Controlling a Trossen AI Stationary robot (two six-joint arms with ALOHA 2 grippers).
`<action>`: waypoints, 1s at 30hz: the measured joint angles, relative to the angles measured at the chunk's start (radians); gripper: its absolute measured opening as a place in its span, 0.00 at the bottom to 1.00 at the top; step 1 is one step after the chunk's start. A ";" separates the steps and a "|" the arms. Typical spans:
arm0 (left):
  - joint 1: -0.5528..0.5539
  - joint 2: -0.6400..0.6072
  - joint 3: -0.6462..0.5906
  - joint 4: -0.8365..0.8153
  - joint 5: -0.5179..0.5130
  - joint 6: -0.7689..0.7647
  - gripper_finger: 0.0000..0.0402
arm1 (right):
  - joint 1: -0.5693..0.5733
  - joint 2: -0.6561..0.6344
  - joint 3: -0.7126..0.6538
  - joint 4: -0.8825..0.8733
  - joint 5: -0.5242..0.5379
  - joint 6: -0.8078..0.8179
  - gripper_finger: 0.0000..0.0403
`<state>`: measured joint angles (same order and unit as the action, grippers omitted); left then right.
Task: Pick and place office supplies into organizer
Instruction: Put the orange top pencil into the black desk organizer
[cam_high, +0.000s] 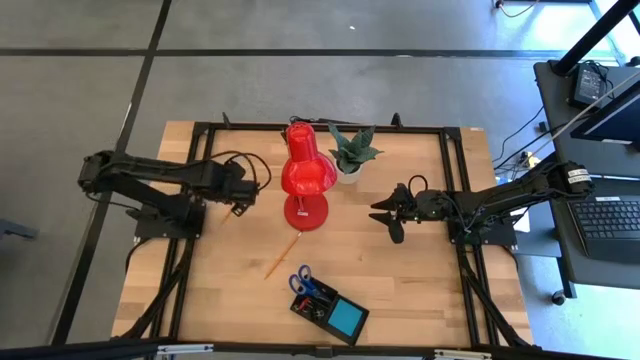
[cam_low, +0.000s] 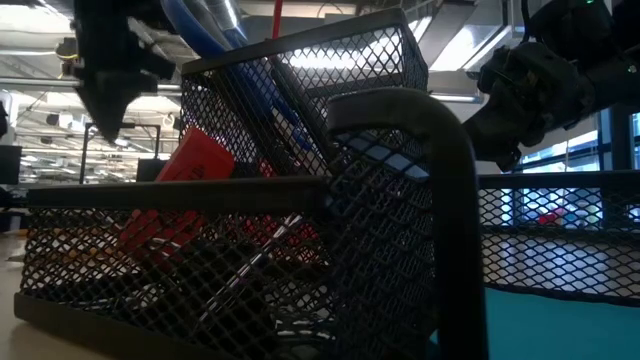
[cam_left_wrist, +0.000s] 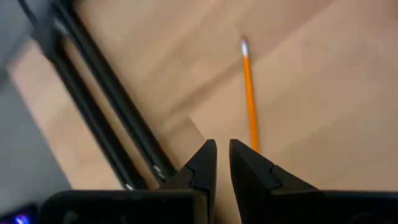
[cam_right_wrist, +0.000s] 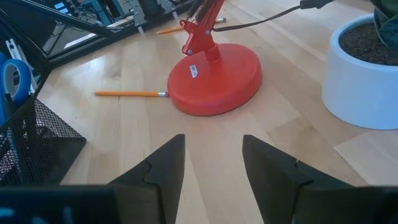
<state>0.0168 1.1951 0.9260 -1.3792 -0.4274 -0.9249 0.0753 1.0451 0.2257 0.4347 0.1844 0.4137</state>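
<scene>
High view shows scissors (cam_high: 302, 277) already in the organizer (cam_high: 328, 308), two pencils (cam_high: 282, 256) left on the bench (cam_high: 400, 260), left end effector (cam_high: 232, 205) almost closed and empty, right end effector (cam_high: 385, 218) open and empty.

Wooden table (cam_high: 400, 270) carries red lamp (cam_high: 305, 175), potted plant (cam_high: 352, 152), orange pencil (cam_high: 283, 255), black organizer (cam_high: 328, 308).

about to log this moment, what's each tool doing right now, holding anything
Left tool: nearly closed and empty, above the orange wooden pencil.
Right tool: open and empty, facing the round red lamp base.
</scene>
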 joint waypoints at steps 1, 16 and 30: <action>0.024 0.001 -0.014 0.015 0.035 0.011 0.10 | 0.000 0.000 0.000 0.000 0.000 0.000 0.41; 0.261 0.000 -0.188 0.400 0.210 0.180 0.33 | 0.000 0.000 0.000 0.000 0.000 0.000 0.41; 0.313 0.113 -0.332 0.543 0.269 0.135 0.36 | 0.000 0.000 0.000 -0.010 0.000 -0.028 0.41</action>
<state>0.3294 1.3079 0.5936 -0.8362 -0.1585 -0.7902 0.0753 1.0451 0.2256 0.4252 0.1844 0.3859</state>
